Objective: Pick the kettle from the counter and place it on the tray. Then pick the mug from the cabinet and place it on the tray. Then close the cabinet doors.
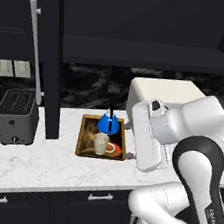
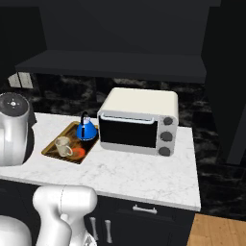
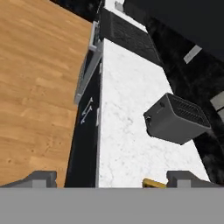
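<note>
The blue kettle (image 1: pixel 108 122) (image 2: pixel 86 129) and the cream mug (image 1: pixel 100 143) (image 2: pixel 63 146) both stand on the golden-rimmed tray (image 1: pixel 83 135) (image 2: pixel 50 146) on the marble counter (image 1: pixel 41 159) (image 2: pixel 139 173). The black cabinet (image 1: pixel 142 52) (image 2: pixel 115 62) above is open, and its shelf looks bare. Its left door (image 1: pixel 56 76) juts out over the counter, its long silver handle (image 1: pixel 34 47) facing left. In the hand view my gripper (image 3: pixel 113 178) is open with nothing between its fingertips (image 3: pixel 41 177). It looks down the counter (image 3: pixel 127 109), with a tray corner (image 3: pixel 153 183) at the bottom edge.
A grey toaster (image 1: pixel 17 116) (image 3: pixel 177 118) sits left of the open door. A white toaster oven (image 1: pixel 167 94) (image 2: pixel 139 120) stands right of the tray. Another open door (image 2: pixel 226 81) hangs at the right. Black drawers (image 1: pixel 45 205) run below the counter, and wood floor (image 3: pixel 35 87) lies beyond.
</note>
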